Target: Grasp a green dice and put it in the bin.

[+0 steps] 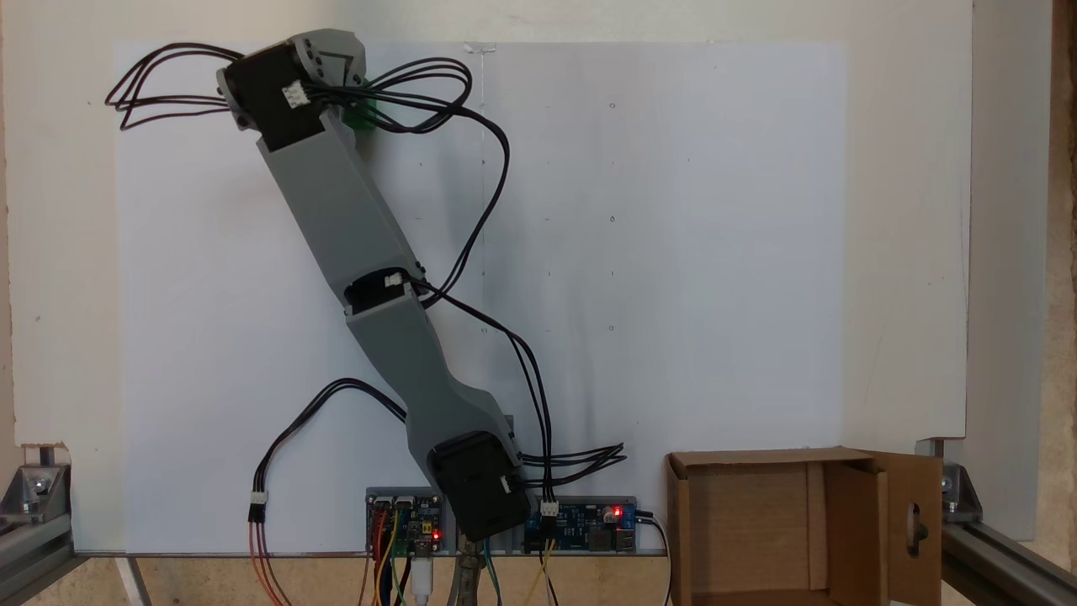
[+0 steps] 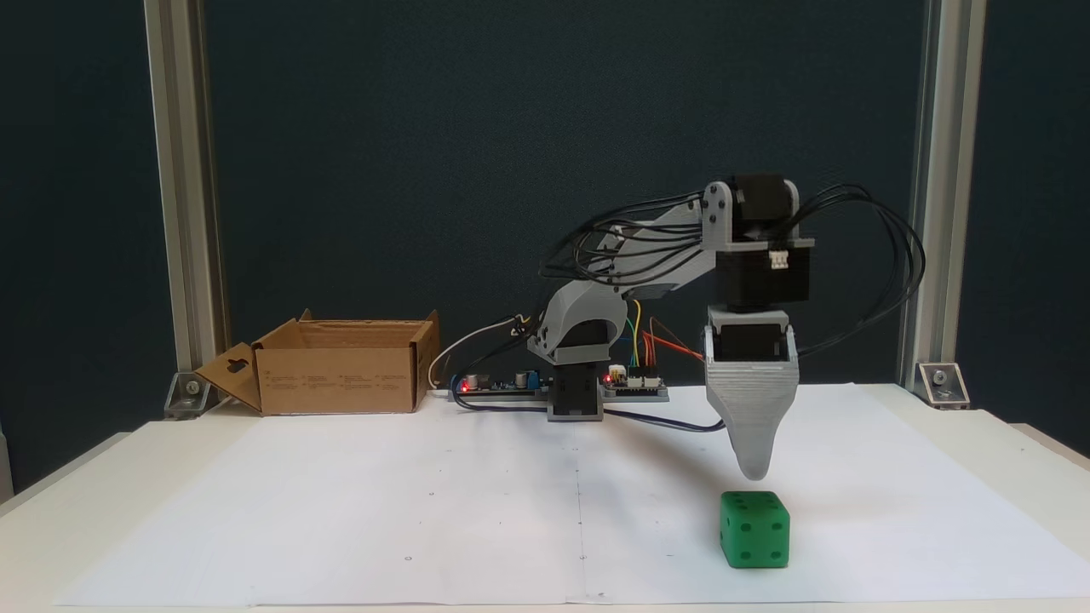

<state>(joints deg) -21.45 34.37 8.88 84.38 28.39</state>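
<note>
The green dice (image 2: 754,528) sits on the white paper at the front right of a fixed view. The grey gripper (image 2: 754,466) points straight down, its tip a little above the dice's top and not touching it. Its jaws line up one behind the other, so a single tip shows and I cannot tell whether it is open or shut. From above, the arm's wrist (image 1: 294,84) covers most of the green dice (image 1: 364,115), leaving a green sliver at its right edge. The bin (image 2: 341,379), an open brown cardboard box, stands far left by the arm's base, and at the lower right from above (image 1: 854,522).
White paper sheets (image 2: 426,494) cover the table. Circuit boards (image 1: 580,522) with red lights and loose black cables (image 1: 496,194) lie around the arm's base. Aluminium frame posts (image 2: 183,213) stand at the table's back corners.
</note>
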